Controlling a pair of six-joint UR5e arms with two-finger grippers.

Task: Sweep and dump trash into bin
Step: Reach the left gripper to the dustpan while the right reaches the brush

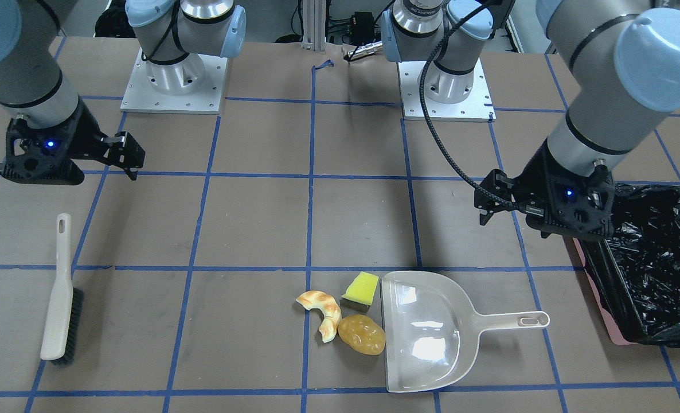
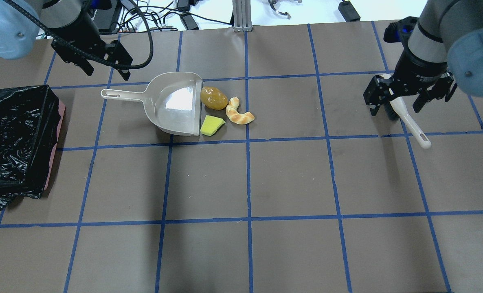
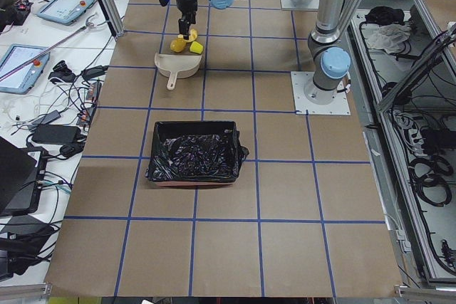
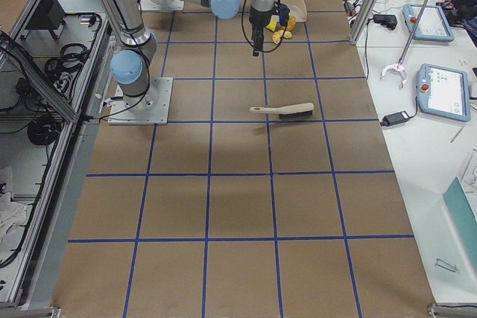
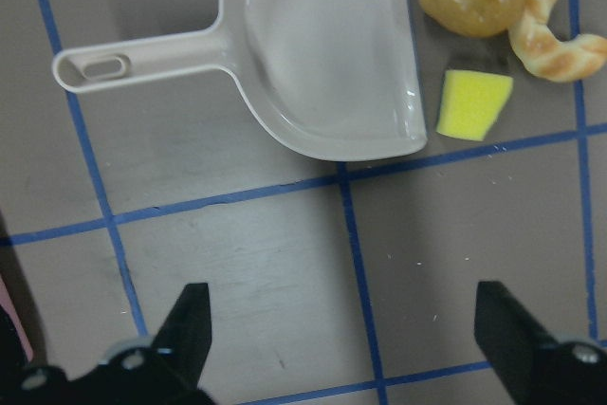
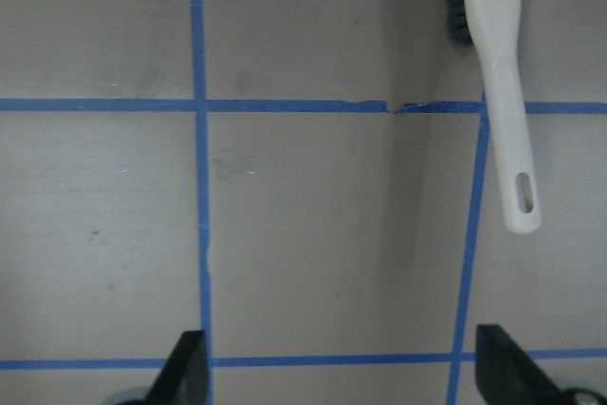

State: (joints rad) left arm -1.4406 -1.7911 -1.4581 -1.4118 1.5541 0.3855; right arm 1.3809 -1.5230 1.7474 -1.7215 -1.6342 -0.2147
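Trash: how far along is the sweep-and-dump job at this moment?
Nothing done yet: sponge, pastry and potato lump lie loose by the lip of the empty dustpan. In hand: nothing; left hand and right hand hover open, brush untouched. Left: grasp tools, sweep, tip into bin.

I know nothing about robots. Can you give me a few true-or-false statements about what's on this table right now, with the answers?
1. The dustpan is empty. True.
2. The right gripper holds the brush. False: the brush lies on the table; that gripper is open and holds nothing.
3. The sponge, pastry and lump lie by the dustpan's open edge. True.
4. The left gripper grips the dustpan's handle. False: it is open, off the dustpan.
5. The bin stands next to the brush. False: it stands at the other end, on the robot's left.
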